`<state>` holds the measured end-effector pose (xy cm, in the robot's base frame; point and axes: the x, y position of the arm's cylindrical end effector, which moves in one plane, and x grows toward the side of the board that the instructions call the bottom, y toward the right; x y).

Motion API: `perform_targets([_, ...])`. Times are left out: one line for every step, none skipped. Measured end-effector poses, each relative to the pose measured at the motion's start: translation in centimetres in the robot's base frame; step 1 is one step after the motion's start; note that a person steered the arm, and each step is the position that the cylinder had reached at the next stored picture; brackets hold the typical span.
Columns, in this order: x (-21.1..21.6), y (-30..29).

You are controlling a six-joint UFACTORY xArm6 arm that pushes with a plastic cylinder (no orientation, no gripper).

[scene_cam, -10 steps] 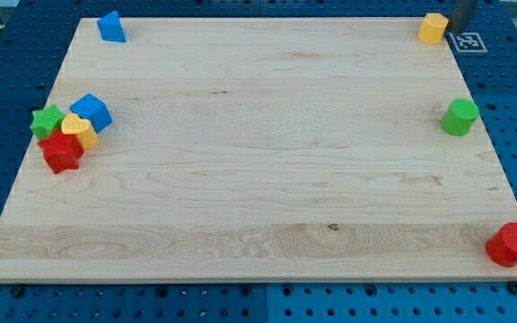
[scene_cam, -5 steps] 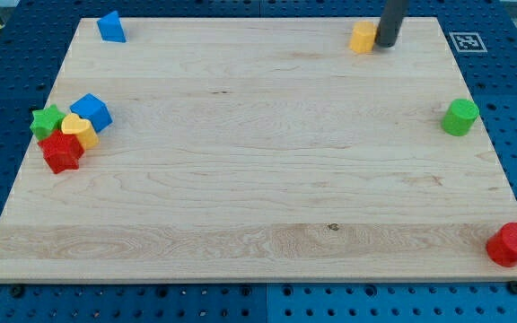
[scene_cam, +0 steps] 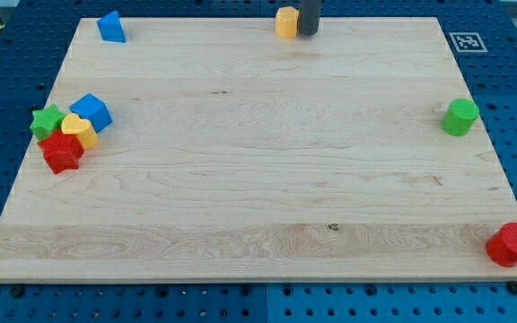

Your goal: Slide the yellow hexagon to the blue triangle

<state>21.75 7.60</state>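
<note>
The yellow hexagon (scene_cam: 286, 21) sits at the view's top edge of the wooden board (scene_cam: 258, 179), a little right of the middle. My tip (scene_cam: 308, 33) touches its right side. The blue triangle (scene_cam: 110, 27) stands at the view's top left corner of the board, far to the left of the hexagon.
A cluster at the view's left holds a blue cube (scene_cam: 92, 111), a yellow heart (scene_cam: 79, 131), a green star (scene_cam: 47, 120) and a red star (scene_cam: 61, 152). A green cylinder (scene_cam: 460, 117) is at the right edge. A red cylinder (scene_cam: 511, 244) is at the bottom right corner.
My tip has moved left along the board's top edge, pushing the yellow hexagon from the top right corner to near the top middle.
</note>
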Motion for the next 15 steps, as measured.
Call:
perform_targets([-1.5, 0.8])
perform_targets([-2.5, 0.5])
perform_targets([-2.5, -1.6])
perform_targets([-2.3, -3.2])
perform_targets([-1.0, -3.4])
perform_targets([0.7, -5.2])
perform_targets([2.0, -7.3])
perform_targets([4.0, -7.5])
perform_targets([4.6, -8.0])
perform_targets([4.6, -10.8])
perform_targets([4.6, -13.8])
perform_targets([4.6, -16.6])
perform_targets([4.6, -19.3])
perform_targets([4.7, -22.2])
perform_targets([4.7, -24.5])
